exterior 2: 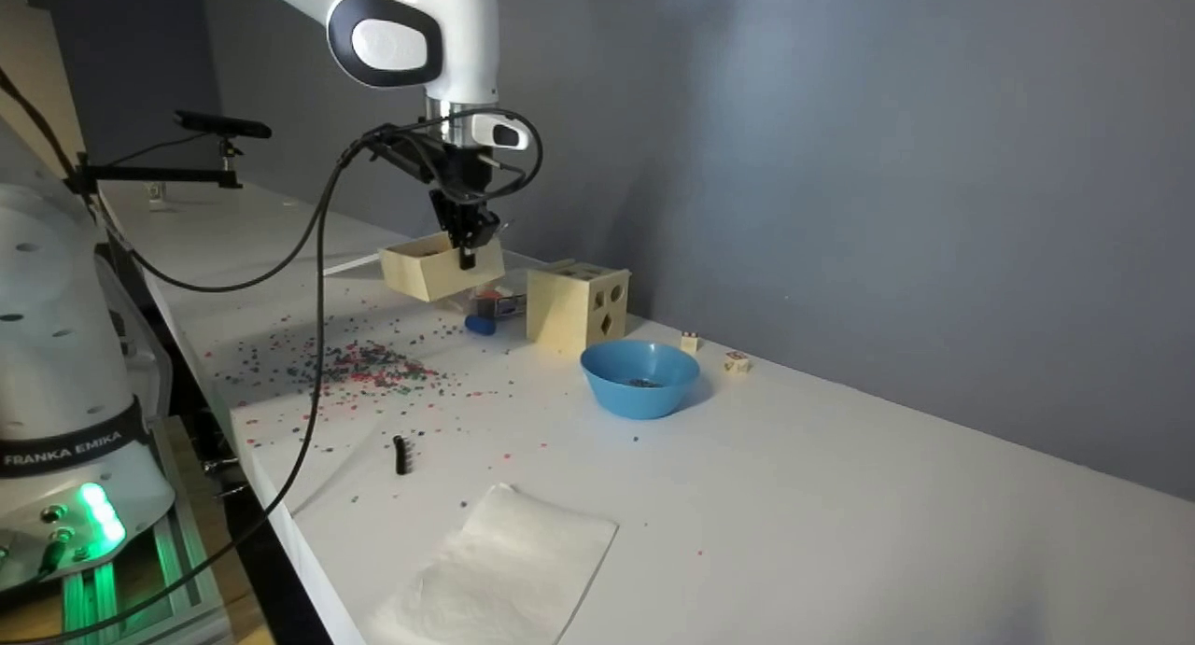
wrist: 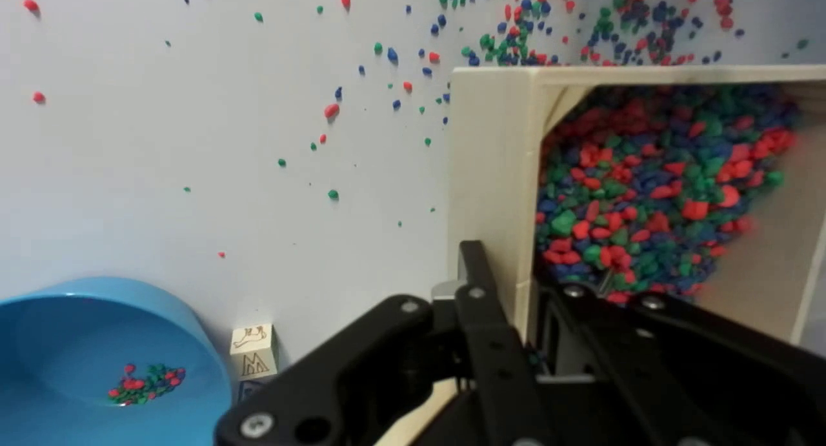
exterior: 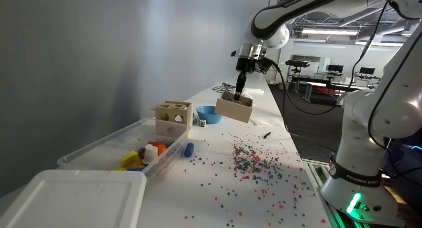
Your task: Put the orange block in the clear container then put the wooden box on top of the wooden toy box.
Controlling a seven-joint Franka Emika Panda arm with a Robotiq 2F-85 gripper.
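Start at the lower left of an exterior view, with the clear container [exterior: 171, 152]. Toy pieces [exterior: 129, 158] are heaped in it, and an orange one sits at the right of the heap. It may be the orange block [exterior: 161, 149], but it is part hidden, so I can't be sure. If it is, your first job is done.

Go right, to the middle of the frame. The wooden toy box [exterior: 171, 115] stands at the container's far end; I can't tell if they touch. Its top has no box on it yet. Then come a letter block [exterior: 202, 123] and the blue bowl [exterior: 208, 115].

Right of the bowl, the wooden box [exterior: 233, 110] hangs above the table [exterior: 171, 201]. So I think you are on the second job. In the wrist view, your gripper [wrist: 508, 265] is pinched tight on the box's left wall. Lots of red, green and blue pebbles [wrist: 645, 207] lie inside, and more are spread over the table. The box's edge slants, but I can't tell how far it really tips.

Next, I think you should bring the box over the wooden toy box, toward the left of the frame, and set it down gently. Go slow and hold it flat, or pebbles may spill. You hold just one side, so it may droop.
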